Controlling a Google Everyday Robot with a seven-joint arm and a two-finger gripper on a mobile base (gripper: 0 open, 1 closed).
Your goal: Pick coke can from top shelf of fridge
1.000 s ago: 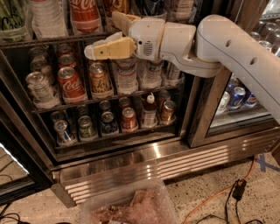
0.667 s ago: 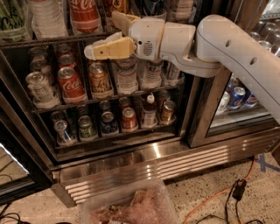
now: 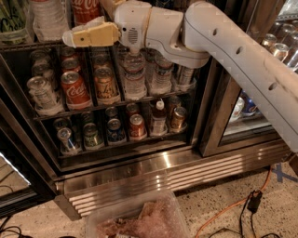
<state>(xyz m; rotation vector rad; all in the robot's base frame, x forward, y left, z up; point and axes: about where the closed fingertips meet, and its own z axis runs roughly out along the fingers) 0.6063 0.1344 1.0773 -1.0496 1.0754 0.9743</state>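
The coke can, red with white script, stands on the top shelf of the fridge; only its lower part shows at the frame's top edge. My gripper is at the top shelf, right at the can. Its lower tan finger lies just under and in front of the can. The other finger sits to the can's right, cut off by the frame edge. The fingers stand apart, open around the can and not closed on it.
The middle rack holds a silver can, another red Coke can, an orange-gold can and water bottles. Small cans fill the bottom rack. A plastic tub and an orange cable lie on the floor.
My gripper has moved left along the top shelf, and its fingers now sit around the coke can. The cans have not moved.
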